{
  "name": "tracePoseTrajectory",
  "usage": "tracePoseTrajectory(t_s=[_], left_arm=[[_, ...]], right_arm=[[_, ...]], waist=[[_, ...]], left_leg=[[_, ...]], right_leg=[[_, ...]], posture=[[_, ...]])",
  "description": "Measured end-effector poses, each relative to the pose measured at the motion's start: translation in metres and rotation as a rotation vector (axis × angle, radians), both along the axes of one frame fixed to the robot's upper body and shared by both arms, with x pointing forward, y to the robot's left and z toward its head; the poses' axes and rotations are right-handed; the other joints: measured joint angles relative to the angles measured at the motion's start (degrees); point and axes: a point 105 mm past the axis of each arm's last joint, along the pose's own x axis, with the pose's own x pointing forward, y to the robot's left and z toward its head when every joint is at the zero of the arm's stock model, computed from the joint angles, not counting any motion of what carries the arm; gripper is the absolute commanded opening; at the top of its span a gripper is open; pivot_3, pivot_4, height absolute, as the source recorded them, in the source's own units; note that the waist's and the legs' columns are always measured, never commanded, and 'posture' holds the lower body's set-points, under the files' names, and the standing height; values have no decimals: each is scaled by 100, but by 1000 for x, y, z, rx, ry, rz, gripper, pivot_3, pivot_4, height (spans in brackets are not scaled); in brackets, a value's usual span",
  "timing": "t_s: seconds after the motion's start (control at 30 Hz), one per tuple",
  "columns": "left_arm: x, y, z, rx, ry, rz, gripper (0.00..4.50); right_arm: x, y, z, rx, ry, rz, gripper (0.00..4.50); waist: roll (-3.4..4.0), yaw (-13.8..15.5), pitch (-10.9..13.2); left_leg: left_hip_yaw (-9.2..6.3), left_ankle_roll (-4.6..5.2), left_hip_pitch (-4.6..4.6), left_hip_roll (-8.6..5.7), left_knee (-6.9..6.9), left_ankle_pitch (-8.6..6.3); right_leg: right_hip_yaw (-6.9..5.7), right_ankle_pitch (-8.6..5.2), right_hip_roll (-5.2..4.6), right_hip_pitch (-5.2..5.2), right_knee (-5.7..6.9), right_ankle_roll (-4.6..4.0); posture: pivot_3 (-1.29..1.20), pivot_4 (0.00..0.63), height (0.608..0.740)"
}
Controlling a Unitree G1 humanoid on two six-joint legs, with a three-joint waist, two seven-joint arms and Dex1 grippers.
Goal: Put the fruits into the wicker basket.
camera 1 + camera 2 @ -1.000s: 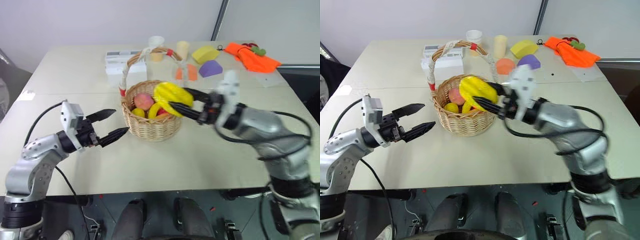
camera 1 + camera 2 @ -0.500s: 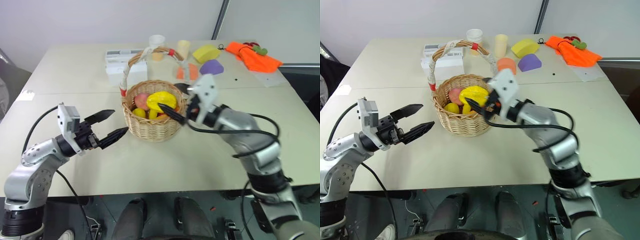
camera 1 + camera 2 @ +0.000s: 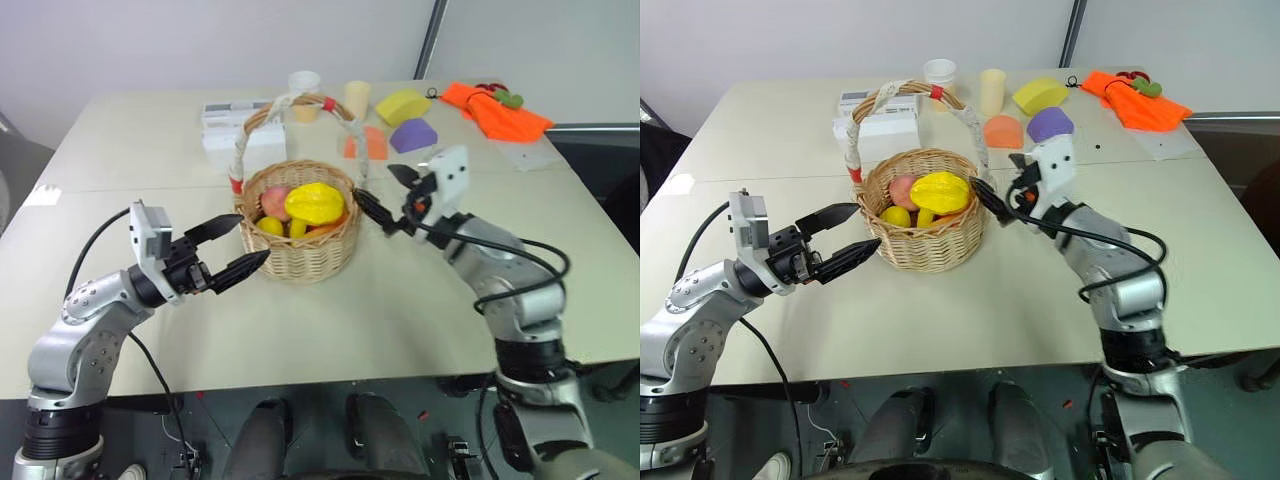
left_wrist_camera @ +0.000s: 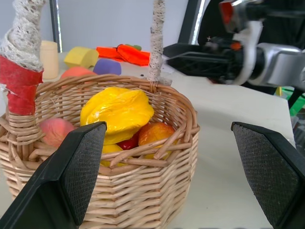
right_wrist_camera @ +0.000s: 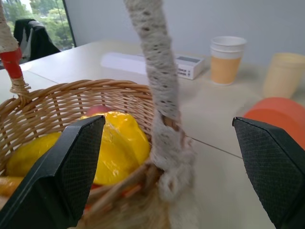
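Fruits sit inside the basket (image 3: 925, 240), which stands near the middle of the table (image 3: 970, 320). Uppermost is the ribbed yellow fruit (image 3: 940, 191); the peach (image 3: 902, 190) lies toward the basket's left rear, the banana (image 3: 898, 216) at its front left, and the mango (image 4: 155, 134) shows orange-red under the ribbed fruit against the near wall in the left wrist view. The handle (image 3: 890, 98) arches upright over the basket, with red tape at its left foot and near its top. Left gripper (image 3: 850, 233) is level, just beside the basket's left wall, jaws spread wide and empty; whether the lower finger touches the wicker cannot be told. Right gripper (image 3: 1002, 184) is just beside the basket's right rim, near the handle's right foot, jaws spread wide and empty, clear of the fruit. At the table's far edge stand a white box (image 3: 880, 125), a paper cup (image 3: 939, 74), a pale yellow cup (image 3: 991, 90), and orange (image 3: 1003, 130), purple (image 3: 1050, 123) and yellow (image 3: 1039, 95) blocks. An orange cloth (image 3: 1137, 97) lies at the far right corner.
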Motion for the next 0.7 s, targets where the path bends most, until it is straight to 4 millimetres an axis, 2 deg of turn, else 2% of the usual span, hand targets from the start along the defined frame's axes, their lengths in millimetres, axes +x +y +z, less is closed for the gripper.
tracePoseTrajectory(t_s=[0.03, 0.13, 0.2, 0.27, 0.37, 0.47, 0.53, 0.63, 0.7], left_arm=[[0, 0, 0, -2, -3, 3, 4500], [-1, 2, -4, -2, 10, 18, 4500], [-2, 3, -8, -4, 25, 33, 4500], [-2, 3, -8, -4, 24, 36, 4500], [-4, 0, -6, -10, 15, 34, 4500], [-5, -6, -8, -25, 20, 18, 4500], [-5, -10, -10, -30, 27, 9, 4500], [-4, -10, -10, -27, 26, 10, 4500], [-3, -12, -10, -25, 25, 5, 4500]], right_arm=[[3, 3, -3, 7, 12, 0, 3683], [8, 2, -10, 23, 38, -20, 2121], [10, -5, -7, 43, 35, -44, 879], [11, -10, -6, 52, 32, -62, 200], [11, -19, -3, 79, 27, -88, 125], [10, -39, -3, 100, 9, -167, 125], [12, -70, 4, 102, -36, -296, 125], [12, -135, 21, 32, -132, -579, 125], [8, -182, 25, -28, -159, -791, 125]], waist=[[0, 0, 0], [0, 20, 0], [0, 23, 0], [0, 22, 0], [1, 15, 0], [1, 36, 0], [2, 43, 1], [2, 40, 1], [2, 37, 1]], left_leg=[[1, 0, -2, 0, 0, 0], [2, 0, -4, -1, 0, 0], [2, 0, -4, -1, 2, 0], [1, 0, -4, 0, 2, 0], [3, 0, -4, 1, 2, 0], [3, 0, -6, 0, 2, 0], [5, 0, -9, -3, 3, 0], [23, 0, -9, -6, 4, 0], [31, 0, -7, -5, 3, 0]], right_leg=[[1, 0, -1, -3, 0, 0], [2, 0, -3, -3, -1, 0], [2, -1, -3, -3, -1, -3], [2, -9, -1, -3, -1, -17], [3, -9, 0, -4, -1, -19], [2, -5, -1, -4, -2, -10], [3, -3, -4, -4, -3, -7], [5, -11, -5, -3, -5, -20], [6, -11, -4, -3, -4, -21]], posture=[[0, 150, 740], [0, 150, 740], [0, 150, 740], [0, 150, 740], [0, 150, 740], [0, 150, 740], [0, 150, 740], [0, 150, 740], [0, 150, 740]])
